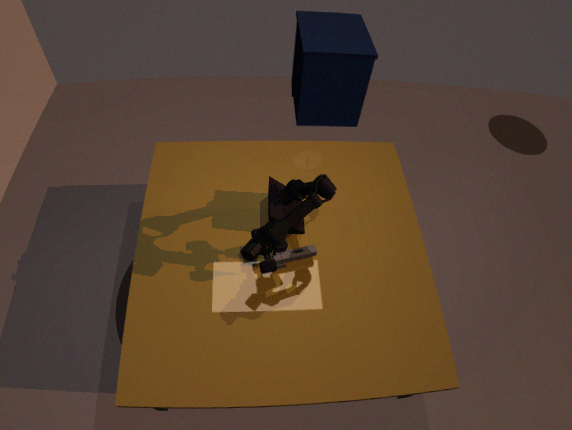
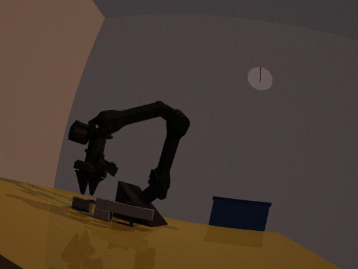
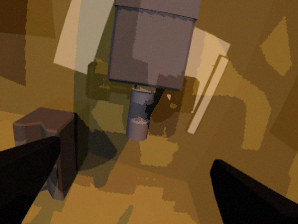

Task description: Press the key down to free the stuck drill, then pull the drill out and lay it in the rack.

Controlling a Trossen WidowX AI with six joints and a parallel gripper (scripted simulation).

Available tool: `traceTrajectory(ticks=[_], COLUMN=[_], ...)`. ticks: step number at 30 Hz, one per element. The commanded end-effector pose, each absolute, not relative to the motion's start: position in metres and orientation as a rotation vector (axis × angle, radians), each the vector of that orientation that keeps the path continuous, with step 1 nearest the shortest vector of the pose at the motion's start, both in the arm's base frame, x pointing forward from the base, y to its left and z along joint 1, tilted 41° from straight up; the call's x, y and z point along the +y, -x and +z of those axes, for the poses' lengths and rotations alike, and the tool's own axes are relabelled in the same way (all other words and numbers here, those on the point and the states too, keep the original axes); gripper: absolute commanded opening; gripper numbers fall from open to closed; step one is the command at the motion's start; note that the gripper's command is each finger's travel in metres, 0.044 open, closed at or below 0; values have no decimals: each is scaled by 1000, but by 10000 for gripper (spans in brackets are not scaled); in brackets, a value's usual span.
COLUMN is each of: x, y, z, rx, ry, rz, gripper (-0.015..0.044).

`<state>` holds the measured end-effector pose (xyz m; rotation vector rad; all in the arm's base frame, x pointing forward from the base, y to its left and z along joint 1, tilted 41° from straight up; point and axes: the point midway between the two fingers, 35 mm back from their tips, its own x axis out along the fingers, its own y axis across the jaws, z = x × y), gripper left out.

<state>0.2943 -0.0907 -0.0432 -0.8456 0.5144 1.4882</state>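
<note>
My gripper (image 2: 87, 194) (image 3: 137, 157) is open and empty, pointing down above the drill end. The drill (image 2: 91, 201) (image 3: 138, 131), a short grey cylinder, sticks out of the end of the long grey holder (image 1: 305, 251) (image 2: 129, 209) (image 3: 150, 45). In the wrist view it lies between the lines of the two fingers, ahead of the tips. The key (image 1: 297, 251) is a small dark patch on top of the holder. The rack (image 2: 82, 204) (image 3: 42, 119), a notched grey block, stands apart from the drill's tip, beside the left finger in the wrist view. The arm hides the rack in the top view.
A dark purple wedge (image 1: 274, 212) (image 2: 156, 217) stands by the arm's base, behind the holder. A pale rectangle (image 1: 222, 280) lies on the yellow table (image 1: 370, 325) (image 2: 194, 250) in front of the holder. A blue box (image 1: 335, 90) (image 2: 239, 214) stands beyond the table.
</note>
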Motion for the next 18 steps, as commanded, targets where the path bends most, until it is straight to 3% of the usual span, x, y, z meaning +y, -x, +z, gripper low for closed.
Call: traceTrajectory(ticks=[1, 18], x=[-90, -70], y=[-293, -294], z=[-45, -58], rx=[514, 514], ry=[848, 848], rz=[1495, 1494], gripper=[440, 440])
